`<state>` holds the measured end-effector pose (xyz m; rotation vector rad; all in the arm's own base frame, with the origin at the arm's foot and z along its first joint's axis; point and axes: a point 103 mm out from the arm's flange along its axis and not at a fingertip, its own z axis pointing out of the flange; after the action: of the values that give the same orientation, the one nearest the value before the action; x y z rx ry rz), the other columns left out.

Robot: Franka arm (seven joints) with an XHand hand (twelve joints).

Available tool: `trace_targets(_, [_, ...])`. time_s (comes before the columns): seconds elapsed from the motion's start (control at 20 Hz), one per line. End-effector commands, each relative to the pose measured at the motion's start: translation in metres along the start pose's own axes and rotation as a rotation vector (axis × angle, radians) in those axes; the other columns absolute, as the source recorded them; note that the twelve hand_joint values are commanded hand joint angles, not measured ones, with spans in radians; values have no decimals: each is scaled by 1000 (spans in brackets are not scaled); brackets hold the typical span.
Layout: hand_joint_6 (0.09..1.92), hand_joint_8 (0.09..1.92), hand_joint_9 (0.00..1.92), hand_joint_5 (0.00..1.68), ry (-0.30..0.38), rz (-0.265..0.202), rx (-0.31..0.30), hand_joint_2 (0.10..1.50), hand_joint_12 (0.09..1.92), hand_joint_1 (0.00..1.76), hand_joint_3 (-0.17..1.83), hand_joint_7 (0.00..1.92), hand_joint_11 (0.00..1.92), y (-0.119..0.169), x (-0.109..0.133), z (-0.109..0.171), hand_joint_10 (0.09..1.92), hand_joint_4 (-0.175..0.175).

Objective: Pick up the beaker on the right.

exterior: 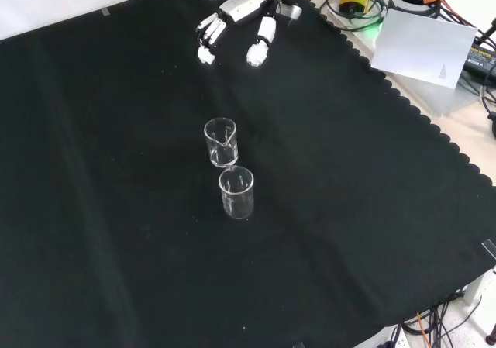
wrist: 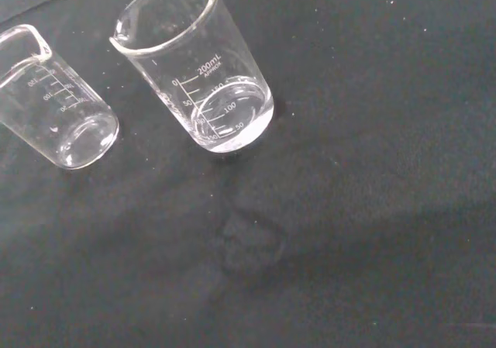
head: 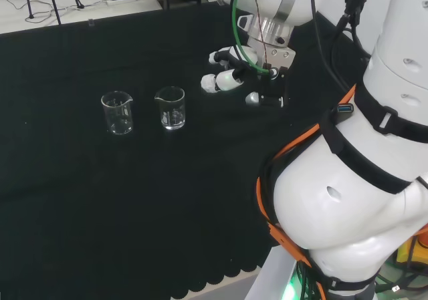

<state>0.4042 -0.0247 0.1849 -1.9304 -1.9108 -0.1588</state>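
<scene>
On the black cloth [head: 80, 200], well clear of its edges in the head view, left beaker [head: 118, 113] and right beaker [head: 171, 108] stand upright, the hand [head: 227, 73] hovering right, fingers relaxed, empty; it should approach low without nudging the neighbour.

You see two clear beakers [head: 172, 108] [head: 118, 113] with white markings — on black cloth [head: 134, 200]; the hand [head: 227, 73] is black-and-white.

A bench under black cloth [head: 100, 200] – two clear beakers stand upright on it, right beaker [head: 171, 108] beside left beaker [head: 118, 113].
</scene>
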Motion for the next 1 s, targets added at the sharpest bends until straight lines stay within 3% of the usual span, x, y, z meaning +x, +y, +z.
trace_targets(0.05, [87, 589, 406, 411, 109, -76, 29, 813, 1381, 710, 196, 244, 48, 37, -6, 36, 690, -27])
trace_targets(0.55, [87, 579, 400, 325, 111, -106, 77, 718, 1379, 743, 182, 223, 48, 56, -2, 62, 673, -22])
trace_targets(1.0, [87, 562, 258, 232, 101, -120, 93, 636, 1346, 787, 269, 112, 0, 66, 1, 73, 680, -20])
